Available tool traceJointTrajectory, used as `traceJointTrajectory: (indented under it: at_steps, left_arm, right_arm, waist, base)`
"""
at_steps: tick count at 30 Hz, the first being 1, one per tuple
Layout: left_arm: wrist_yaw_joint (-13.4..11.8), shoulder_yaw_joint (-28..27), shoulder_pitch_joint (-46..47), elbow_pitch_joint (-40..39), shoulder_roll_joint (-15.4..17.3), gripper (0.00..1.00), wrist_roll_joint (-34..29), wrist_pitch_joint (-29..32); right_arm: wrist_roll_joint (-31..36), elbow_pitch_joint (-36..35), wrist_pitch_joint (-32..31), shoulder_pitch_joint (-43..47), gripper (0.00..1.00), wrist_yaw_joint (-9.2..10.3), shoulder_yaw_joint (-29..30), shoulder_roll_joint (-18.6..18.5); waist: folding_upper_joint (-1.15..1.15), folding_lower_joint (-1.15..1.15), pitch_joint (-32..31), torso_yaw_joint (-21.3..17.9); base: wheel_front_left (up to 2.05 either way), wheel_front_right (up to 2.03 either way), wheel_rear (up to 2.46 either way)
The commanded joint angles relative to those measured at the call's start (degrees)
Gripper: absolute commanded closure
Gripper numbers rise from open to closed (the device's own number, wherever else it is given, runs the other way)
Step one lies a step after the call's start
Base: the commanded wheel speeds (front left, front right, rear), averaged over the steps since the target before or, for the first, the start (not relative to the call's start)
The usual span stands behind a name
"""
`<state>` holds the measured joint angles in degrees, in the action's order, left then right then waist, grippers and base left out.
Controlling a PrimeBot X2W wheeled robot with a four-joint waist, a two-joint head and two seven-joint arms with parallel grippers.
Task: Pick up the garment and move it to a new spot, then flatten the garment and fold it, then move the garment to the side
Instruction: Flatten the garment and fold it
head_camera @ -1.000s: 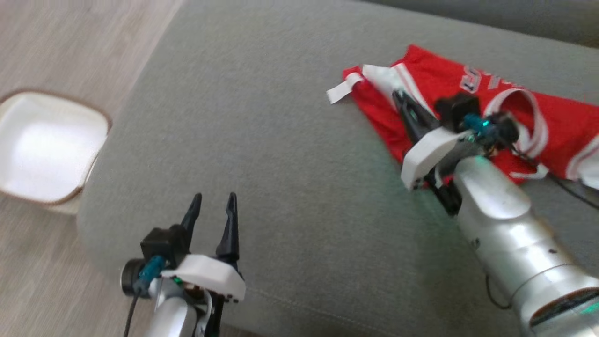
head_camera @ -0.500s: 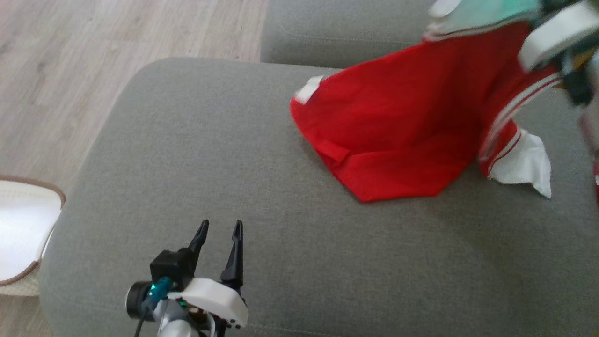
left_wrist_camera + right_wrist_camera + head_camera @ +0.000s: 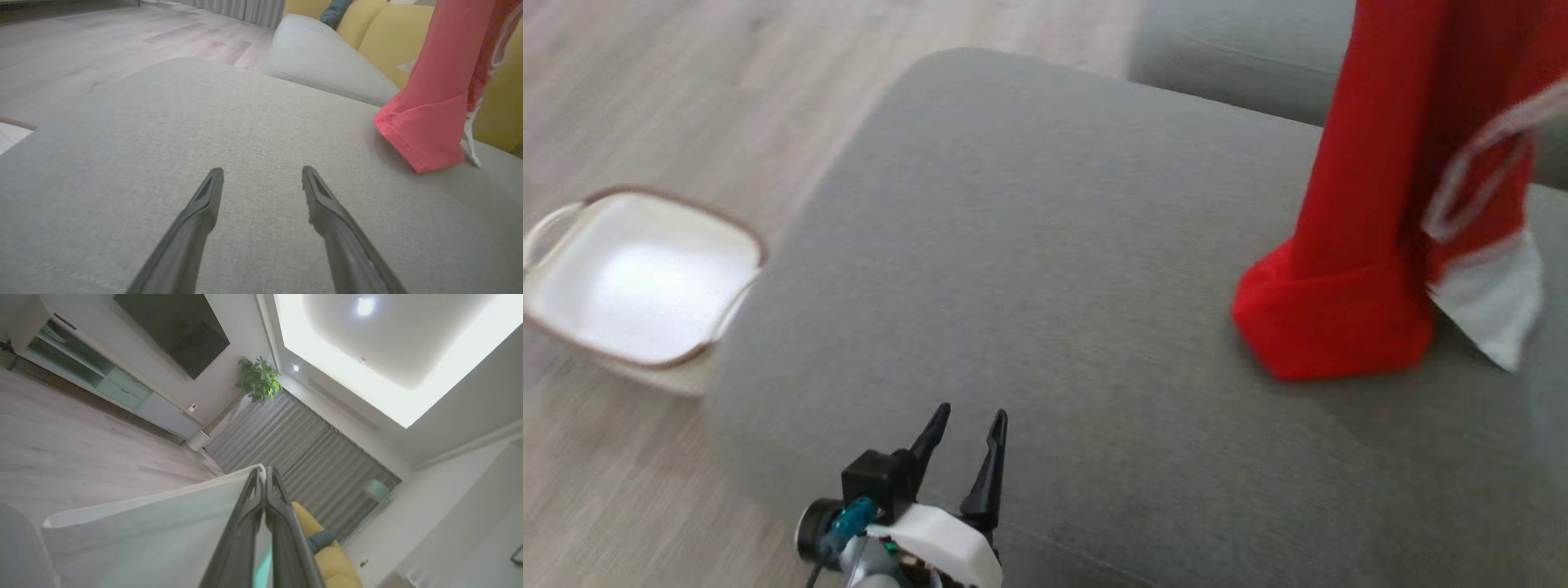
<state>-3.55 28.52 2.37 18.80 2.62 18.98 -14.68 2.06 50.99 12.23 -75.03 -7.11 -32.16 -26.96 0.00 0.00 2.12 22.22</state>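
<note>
The red garment hangs upright, its folded lower end resting on the far right of the grey cushion. The right pincer is pressed together, pinching a pale edge of it. The left pincer hovers spread above the cushion's near edge. A white basket sits on the floor to the left.
</note>
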Motion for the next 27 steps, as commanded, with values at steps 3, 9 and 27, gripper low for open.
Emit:
traceJointTrajectory:
  at_steps: [3,9,27]
  left_arm:
    - [-1.4,-2.8,1.1,-2.6,0.3,0.00,-0.2,-0.3]
    - [-2.1,-5.0,0.0,-3.6,0.3,0.00,-1.0,-0.3]
    - [1.3,-5.2,3.9,-1.8,0.3,0.00,-3.2,-0.3]
  right_arm:
    - [3.7,-0.6,2.1,-7.7,1.00,-0.37,-0.1,1.5]
    - [6.1,-2.9,2.7,-10.2,1.00,-0.37,2.0,0.7]
    - [-5.8,-2.8,2.8,44.6,0.36,-0.37,22.3,-2.5]
  waist:
    - [0.00,0.00,0.9,6.5]
    - [0.00,0.00,0.4,6.6]
    - [0.00,0.00,4.9,-7.5]
  base:
    - [0.00,0.00,0.00]
    - [0.00,0.00,0.00]
    - [0.00,0.00,0.00]
